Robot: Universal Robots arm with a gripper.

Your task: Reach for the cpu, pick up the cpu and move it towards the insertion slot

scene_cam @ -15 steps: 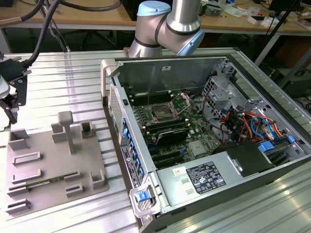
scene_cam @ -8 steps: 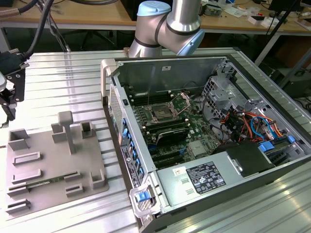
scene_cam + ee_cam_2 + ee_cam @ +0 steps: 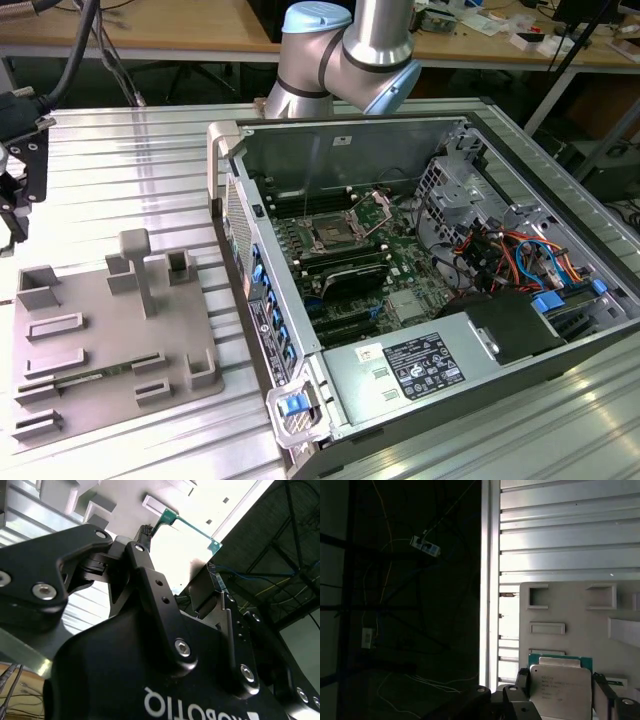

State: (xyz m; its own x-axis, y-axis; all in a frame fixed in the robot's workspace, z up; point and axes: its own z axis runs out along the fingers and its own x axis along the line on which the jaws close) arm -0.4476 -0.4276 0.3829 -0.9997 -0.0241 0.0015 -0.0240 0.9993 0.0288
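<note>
Above the grey tray [image 3: 100, 330], near the counter's edge at the exterior view's left, the gripper [image 3: 559, 701] is closed on the cpu [image 3: 559, 684]. I judge the carrying step has begun; it calls for a level move to the insertion slot [image 3: 330, 236], well apart.

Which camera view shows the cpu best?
The first wrist view: the cpu shows its silvery top, between the fingers of the gripper. The second wrist view catches just its green edge. In the exterior view it is too small to tell.

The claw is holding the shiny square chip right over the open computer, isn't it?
No. The claw holds the cpu over by the grey tray, away from the open computer. The first wrist view shows the tray behind the chip.
</note>
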